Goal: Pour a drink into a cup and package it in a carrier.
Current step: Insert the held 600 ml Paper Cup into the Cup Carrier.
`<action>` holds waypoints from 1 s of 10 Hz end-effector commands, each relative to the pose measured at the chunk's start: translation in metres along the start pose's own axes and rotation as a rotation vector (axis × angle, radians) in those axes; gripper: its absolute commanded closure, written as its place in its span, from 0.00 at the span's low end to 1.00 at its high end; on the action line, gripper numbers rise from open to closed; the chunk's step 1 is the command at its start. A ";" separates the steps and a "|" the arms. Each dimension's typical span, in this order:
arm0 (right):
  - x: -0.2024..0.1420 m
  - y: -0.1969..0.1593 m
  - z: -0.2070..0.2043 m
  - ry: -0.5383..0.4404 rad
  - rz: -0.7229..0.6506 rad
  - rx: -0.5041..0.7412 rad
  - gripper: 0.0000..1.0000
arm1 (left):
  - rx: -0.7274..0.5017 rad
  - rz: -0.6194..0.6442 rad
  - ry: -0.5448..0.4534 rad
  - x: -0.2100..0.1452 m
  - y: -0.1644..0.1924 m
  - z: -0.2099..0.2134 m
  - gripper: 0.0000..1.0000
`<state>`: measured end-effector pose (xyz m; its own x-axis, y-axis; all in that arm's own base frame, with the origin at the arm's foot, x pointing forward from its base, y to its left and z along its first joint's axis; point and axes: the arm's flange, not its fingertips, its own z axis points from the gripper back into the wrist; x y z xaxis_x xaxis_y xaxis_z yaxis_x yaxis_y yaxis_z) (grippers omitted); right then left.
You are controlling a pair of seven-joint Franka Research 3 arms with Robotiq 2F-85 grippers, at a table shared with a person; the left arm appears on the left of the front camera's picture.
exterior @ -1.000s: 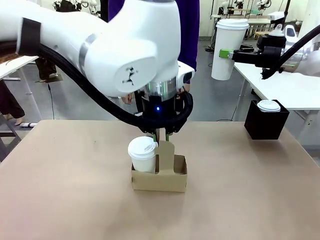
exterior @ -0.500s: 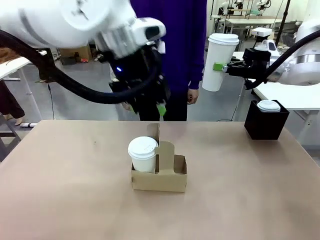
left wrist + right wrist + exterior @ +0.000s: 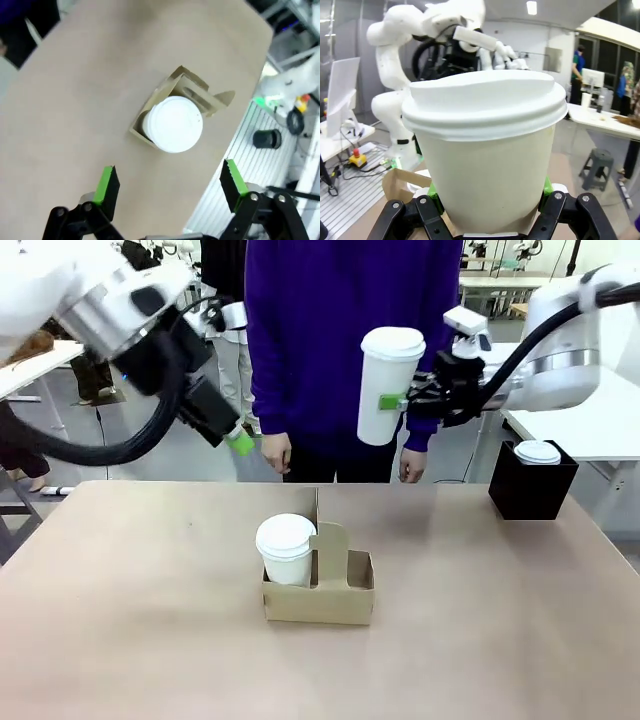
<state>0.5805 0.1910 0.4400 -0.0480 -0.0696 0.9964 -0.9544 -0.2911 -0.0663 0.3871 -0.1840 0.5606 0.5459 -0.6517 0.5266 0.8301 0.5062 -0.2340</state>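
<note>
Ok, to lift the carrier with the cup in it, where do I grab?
Probably the carrier by its upright central handle tab, coming down from above, straddling its flat faces. It's a thin vertical sheet, and the cup stands beside it, so keep clear of the lid.

From the front, the carrier (image 3: 320, 602) wall hides the lower half of the seated cup (image 3: 285, 548). The held cup (image 3: 387, 385) covers the far finger of my right gripper (image 3: 392, 402). In my right wrist view its base runs off the bottom edge and it hides most of the carrier. From the front, one finger of my left gripper (image 3: 238, 441) hides the other. The black box (image 3: 530, 492) hides all but the lid (image 3: 538, 451) of its cup.
</note>
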 end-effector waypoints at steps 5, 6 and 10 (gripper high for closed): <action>-0.011 0.001 -0.015 -0.006 -0.028 0.043 0.20 | -0.003 -0.149 -0.063 -0.022 0.017 -0.014 0.00; -0.023 0.002 -0.018 -0.014 -0.072 0.073 0.20 | -0.003 -0.149 -0.063 -0.022 0.017 -0.014 0.00; -0.039 0.046 -0.038 -0.082 -0.095 0.164 0.20 | 0.065 -0.150 -0.203 -0.062 0.054 -0.014 0.00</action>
<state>0.5436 0.2133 0.3976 0.0920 -0.0940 0.9913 -0.9017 -0.4302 0.0429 0.4024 -0.1381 0.5196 0.4223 -0.6270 0.6547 0.8780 0.4624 -0.1236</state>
